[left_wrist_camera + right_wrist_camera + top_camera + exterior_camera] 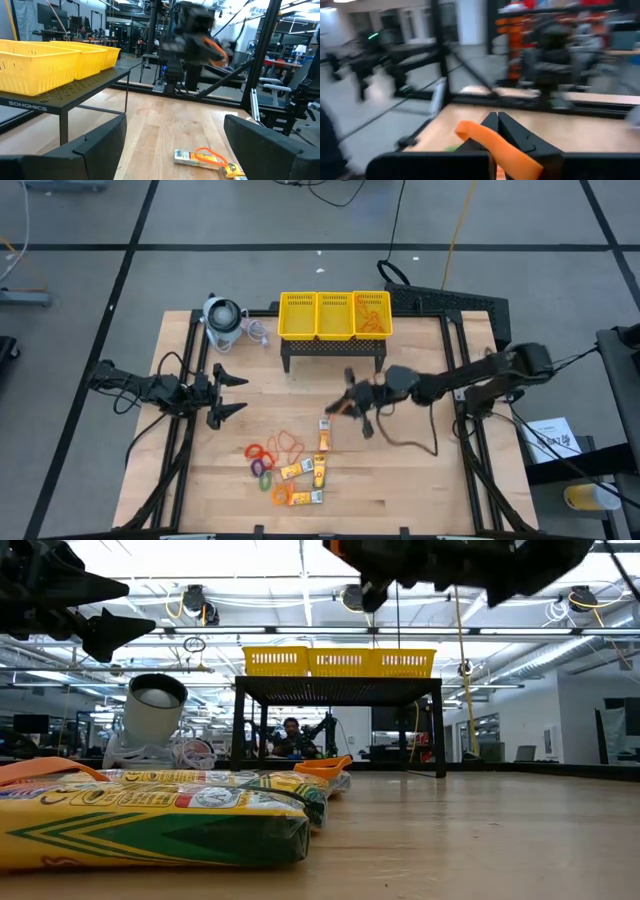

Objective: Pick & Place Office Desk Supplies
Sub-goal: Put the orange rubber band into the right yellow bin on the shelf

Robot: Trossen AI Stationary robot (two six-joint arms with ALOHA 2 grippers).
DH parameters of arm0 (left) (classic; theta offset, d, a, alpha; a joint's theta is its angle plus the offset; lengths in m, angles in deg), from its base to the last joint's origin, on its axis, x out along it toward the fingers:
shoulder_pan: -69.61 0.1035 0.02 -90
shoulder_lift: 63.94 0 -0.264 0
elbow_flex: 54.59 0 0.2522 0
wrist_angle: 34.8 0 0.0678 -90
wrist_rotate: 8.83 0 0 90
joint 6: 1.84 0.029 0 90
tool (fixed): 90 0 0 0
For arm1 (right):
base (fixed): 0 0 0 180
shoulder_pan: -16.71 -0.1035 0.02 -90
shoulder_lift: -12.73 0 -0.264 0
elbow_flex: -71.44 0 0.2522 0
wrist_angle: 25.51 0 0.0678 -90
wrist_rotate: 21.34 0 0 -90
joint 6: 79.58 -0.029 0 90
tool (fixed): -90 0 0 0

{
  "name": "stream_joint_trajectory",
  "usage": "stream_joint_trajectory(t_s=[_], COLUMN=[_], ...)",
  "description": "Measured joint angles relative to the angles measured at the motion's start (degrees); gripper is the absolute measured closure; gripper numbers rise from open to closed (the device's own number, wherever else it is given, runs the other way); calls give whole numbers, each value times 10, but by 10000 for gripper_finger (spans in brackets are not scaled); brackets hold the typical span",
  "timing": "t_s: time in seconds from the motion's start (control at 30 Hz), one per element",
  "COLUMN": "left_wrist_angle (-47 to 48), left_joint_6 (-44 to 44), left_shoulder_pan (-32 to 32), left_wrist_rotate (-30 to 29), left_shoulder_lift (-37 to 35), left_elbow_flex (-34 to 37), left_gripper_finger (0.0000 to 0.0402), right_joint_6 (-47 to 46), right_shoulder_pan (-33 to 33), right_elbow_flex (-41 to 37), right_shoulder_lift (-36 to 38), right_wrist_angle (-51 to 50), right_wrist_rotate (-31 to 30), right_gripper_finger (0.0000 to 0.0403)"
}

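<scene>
A yellow mesh basket [335, 315] on its black stand is seen at upper centre of the overhead frame. At mid-left, the left gripper [228, 395] is held above the wooden table [420, 470], fingers spread apart. At centre, the right gripper [345, 406] is clamped on an orange rubber band [492, 142]. Yellow-orange packets [305, 470], further bands [285, 445] and small rings [262, 470] are clustered at lower centre.

Orange rubber band [492, 144], yellow basket [334, 315]
</scene>
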Motion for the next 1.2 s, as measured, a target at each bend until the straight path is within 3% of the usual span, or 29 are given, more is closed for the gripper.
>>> stream_joint_trajectory(t_s=[0.13, 0.27, 0.47, 0.63, 0.83, 0.97, 1.2], left_wrist_angle=[0, 0, 0, 0, 0, 0, 0], left_joint_6=[0, 0, 0, 0, 0, 0, 0], left_shoulder_pan=[0, 0, 0, 0, 0, 0, 0], left_wrist_rotate=[0, 0, 0, 0, 0, 0, 0], left_shoulder_lift=[0, 0, 0, 0, 0, 0, 0], left_elbow_flex=[0, 0, 0, 0, 0, 0, 0], left_gripper_finger=[62, 62, 62, 62, 62, 62, 62], right_joint_6=[9, 33, 46, 33, -4, 30, 49], right_shoulder_pan=[45, 112, 221, 294, 348, 353, 354], right_elbow_flex=[0, 0, 0, 1, 79, 122, 128], right_shoulder_lift=[96, 180, 246, 241, 196, 157, 125], right_wrist_angle=[-90, -178, -284, -296, -389, -470, -481], right_wrist_rotate=[-53, -144, -260, -249, -135, -138, -153], right_gripper_finger=[403, 403, 403, 403, 403, 403, 403])
